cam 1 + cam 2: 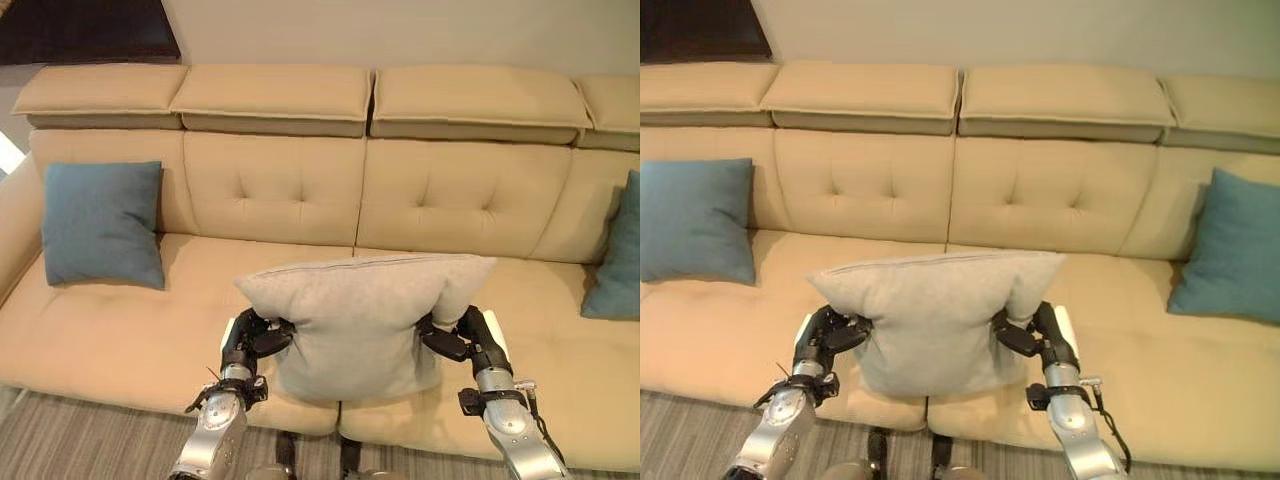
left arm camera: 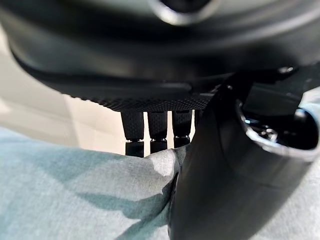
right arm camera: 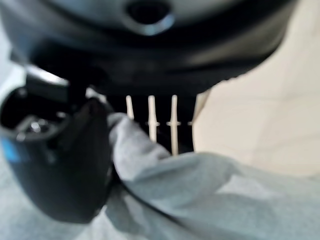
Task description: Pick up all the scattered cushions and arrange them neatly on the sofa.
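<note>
Fingers [image 2: 158, 134] of left hand [image 1: 250, 340] and right hand [image 1: 462, 335] clamped on grey cushion [image 1: 360, 320], held upright above sofa [image 1: 100, 340] front edge, long axis left-right, face toward camera.

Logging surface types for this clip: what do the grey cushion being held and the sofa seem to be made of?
Grey cushion: soft woven fabric, matte; it bunches and creases where the left hand and right hand pinch its sides. Sofa: beige upholstery, smooth with a slight sheen and button tufting, likely leather or faux leather, though which cannot be told.
</note>
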Available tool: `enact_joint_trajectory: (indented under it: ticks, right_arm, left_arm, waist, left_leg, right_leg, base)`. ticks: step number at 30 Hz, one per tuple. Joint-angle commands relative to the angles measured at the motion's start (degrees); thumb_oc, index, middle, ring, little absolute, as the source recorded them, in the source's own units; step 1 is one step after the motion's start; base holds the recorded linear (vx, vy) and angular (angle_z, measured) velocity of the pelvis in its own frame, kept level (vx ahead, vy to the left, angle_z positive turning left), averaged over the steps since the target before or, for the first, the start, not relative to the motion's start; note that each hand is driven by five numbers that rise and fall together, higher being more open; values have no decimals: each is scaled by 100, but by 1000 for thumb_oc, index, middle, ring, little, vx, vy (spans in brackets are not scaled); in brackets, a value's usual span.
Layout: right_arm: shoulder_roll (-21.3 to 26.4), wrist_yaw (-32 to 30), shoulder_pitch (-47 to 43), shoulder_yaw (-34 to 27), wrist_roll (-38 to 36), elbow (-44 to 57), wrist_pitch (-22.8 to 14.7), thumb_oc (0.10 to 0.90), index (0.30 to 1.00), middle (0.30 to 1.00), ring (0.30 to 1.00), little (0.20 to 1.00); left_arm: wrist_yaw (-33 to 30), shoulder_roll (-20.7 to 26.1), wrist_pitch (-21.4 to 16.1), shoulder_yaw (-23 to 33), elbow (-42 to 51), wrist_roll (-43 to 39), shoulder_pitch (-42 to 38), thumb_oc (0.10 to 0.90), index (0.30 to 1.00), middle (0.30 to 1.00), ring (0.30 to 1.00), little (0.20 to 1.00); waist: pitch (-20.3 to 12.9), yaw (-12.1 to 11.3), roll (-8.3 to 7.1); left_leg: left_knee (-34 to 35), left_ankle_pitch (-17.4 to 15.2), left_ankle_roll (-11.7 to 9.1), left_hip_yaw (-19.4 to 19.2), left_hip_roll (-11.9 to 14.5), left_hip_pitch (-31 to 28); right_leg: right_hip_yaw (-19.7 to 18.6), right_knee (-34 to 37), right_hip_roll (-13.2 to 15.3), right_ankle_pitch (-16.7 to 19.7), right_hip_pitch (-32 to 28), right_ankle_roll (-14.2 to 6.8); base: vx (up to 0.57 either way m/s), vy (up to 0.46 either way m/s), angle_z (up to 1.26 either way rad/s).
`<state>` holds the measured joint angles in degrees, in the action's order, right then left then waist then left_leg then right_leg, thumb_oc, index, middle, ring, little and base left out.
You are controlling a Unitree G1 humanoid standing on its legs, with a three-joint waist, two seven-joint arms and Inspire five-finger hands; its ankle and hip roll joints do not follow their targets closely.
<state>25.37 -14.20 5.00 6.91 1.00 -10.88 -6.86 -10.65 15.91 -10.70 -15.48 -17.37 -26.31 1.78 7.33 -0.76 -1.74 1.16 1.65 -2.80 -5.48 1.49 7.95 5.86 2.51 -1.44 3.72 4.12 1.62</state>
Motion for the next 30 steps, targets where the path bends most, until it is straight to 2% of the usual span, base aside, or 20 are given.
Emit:
enact_joint_trajectory:
  ticks: [1,8,16,18,19,21,24,28,29,30]
  right_arm:
    - [-129,-56,-433,-82,-43,918,-746,400,300,300,300,300]
    - [-277,54,-675,31,-295,797,-729,400,300,300,300,300]
    - [-334,-304,-1789,363,-238,475,-670,400,300,300,300,300]
    - [-337,-450,-2168,493,-235,372,-648,400,300,300,300,300]
    - [-339,-608,-2624,612,-225,263,-626,400,300,300,300,300]
    - [-356,-672,-2816,665,-236,190,-615,400,300,300,300,300]
    - [-408,-914,-3501,870,-263,-49,-587,400,300,300,300,300]
    - [-261,-1177,-4461,1059,-337,-497,-525,400,300,300,300,300]
    - [-119,-1338,-5066,1200,-393,-828,-523,400,300,300,300,300]
    - [-115,-1340,-5105,1203,-399,-856,-534,400,300,300,300,300]
  left_arm:
    - [395,-23,-606,-289,953,208,-566,400,300,300,300,300]
    - [342,137,-593,-211,947,241,-741,400,300,300,300,300]
    - [-101,208,-710,-292,663,407,-1592,400,300,300,300,300]
    - [-235,167,-752,-404,540,403,-1953,400,300,300,300,300]
    - [-407,160,-780,-490,395,405,-2407,400,300,300,300,300]
    - [-472,159,-795,-526,313,401,-2619,400,300,300,300,300]
    - [-748,193,-842,-681,37,411,-3398,400,300,300,300,300]
    - [-1023,312,-932,-882,-569,343,-4492,400,300,300,300,300]
    - [-1165,398,-986,-1045,-1002,269,-5129,400,300,300,300,300]
    - [-1162,398,-996,-1043,-1027,262,-5165,400,300,300,300,300]
  waist:
    - [-573,-44,-33]
    - [-681,-86,-88]
    - [-740,-152,-51]
    - [-729,-175,-57]
    - [-702,-189,-64]
    - [-705,-194,-70]
    - [-665,-204,-96]
    - [-688,-173,-123]
    - [-654,-134,-131]
    - [-655,-128,-129]
  left_leg:
    - [-173,-104,-64,11,-106,53]
    - [84,-217,85,-302,-181,-311]
    - [384,-143,76,-494,-157,-276]
    - [384,-118,25,-494,-138,-187]
    - [384,-84,-13,-475,-113,-50]
    - [384,-70,-32,-459,-104,20]
    - [384,12,-74,-354,-79,307]
    - [384,143,-166,-240,-59,785]
    - [384,238,-203,-192,-100,1061]
    - [384,245,-203,-186,-101,1089]
  right_leg:
    - [65,-584,438,-829,-182,-757]
    - [-162,-605,657,-678,-163,-953]
    - [-341,-346,694,-371,90,-1084]
    - [-321,-197,681,-281,143,-1098]
    - [-291,-51,658,-175,250,-1116]
    - [-279,20,653,-125,297,-1126]
    - [-261,182,602,31,523,-1153]
    - [-221,244,537,168,963,-1172]
    - [-215,243,500,249,1218,-1179]
    - [-210,240,501,252,1245,-1179]
  base:
    - [120,152,-20]
    - [80,120,-17]
    - [9,36,-18]
    - [-19,-39,-17]
    - [-43,-45,-7]
    - [-37,-41,-3]
    - [-53,-59,2]
    - [-52,-49,5]
    - [-56,-41,17]
    - [-64,-42,23]
